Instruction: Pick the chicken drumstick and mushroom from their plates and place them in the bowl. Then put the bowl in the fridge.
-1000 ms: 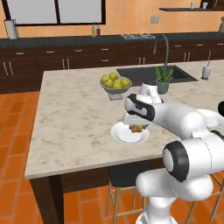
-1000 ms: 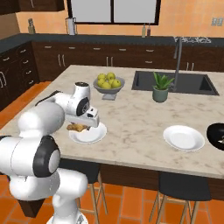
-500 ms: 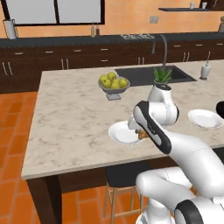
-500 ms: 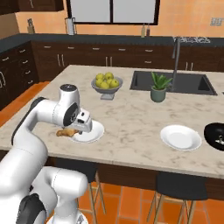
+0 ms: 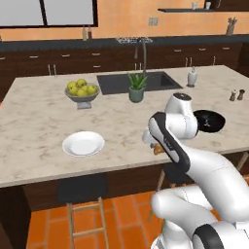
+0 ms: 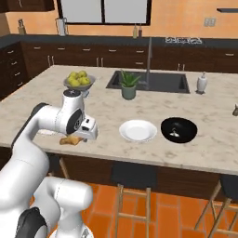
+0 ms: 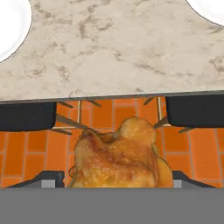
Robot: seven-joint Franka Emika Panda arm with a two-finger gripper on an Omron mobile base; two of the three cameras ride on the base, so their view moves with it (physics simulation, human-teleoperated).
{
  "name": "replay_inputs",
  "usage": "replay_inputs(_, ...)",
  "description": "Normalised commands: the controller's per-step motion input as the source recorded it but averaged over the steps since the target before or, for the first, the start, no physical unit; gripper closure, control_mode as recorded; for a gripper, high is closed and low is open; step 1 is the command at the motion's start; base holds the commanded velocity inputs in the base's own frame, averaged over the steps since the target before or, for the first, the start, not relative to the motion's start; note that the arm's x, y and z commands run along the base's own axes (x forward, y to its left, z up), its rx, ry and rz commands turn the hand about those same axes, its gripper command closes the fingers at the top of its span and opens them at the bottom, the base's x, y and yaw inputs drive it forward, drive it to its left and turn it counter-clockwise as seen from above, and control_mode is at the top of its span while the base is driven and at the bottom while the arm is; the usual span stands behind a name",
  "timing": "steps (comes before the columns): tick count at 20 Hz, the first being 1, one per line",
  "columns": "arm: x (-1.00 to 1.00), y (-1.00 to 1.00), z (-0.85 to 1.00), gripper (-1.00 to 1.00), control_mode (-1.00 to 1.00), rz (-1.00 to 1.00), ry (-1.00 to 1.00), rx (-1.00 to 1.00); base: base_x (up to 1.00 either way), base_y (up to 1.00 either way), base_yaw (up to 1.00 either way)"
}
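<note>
**Drumstick held at the worktop's edge**

Half a second ago the drumstick hung just beside the plate it came from; both base views have since swung, so the whole scene has shifted with the cameras. The chicken drumstick (image 7: 117, 157) now sits clamped between the wide-spread fingers of the hand (image 6: 80, 137), at the near edge of the worktop (image 6: 107, 111).

The hand view looks down past the meat to the orange floor (image 7: 105, 116) and two dark stools (image 7: 26, 116), with plate rims in both upper corners. The left base view hides most of the drumstick behind the arm; only an orange scrap (image 5: 157, 149) shows. The right base view shows it whole (image 6: 70, 140), just in front of a plate (image 6: 46, 132) largely hidden by the arm.

A second white plate (image 6: 138, 130) lies bare. The black bowl (image 6: 178, 129) beside it holds a small pale thing, too tiny to name. The grey bowl (image 5: 82, 95) holds yellow-green fruit (image 5: 80, 87).
</note>
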Motion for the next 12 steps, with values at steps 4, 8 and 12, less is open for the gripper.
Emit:
replay_inputs(4,0.0,0.0,0.0,1.0,1.0,0.0,0.0,0.0,-0.19,-1.0,0.0)
replay_inputs(8,0.0,0.0,0.0,1.0,1.0,0.0,0.0,0.0,0.0,-1.0,0.0)
replay_inputs(12,0.0,0.0,0.0,1.0,1.0,0.0,0.0,0.0,0.36,-0.66,0.0)
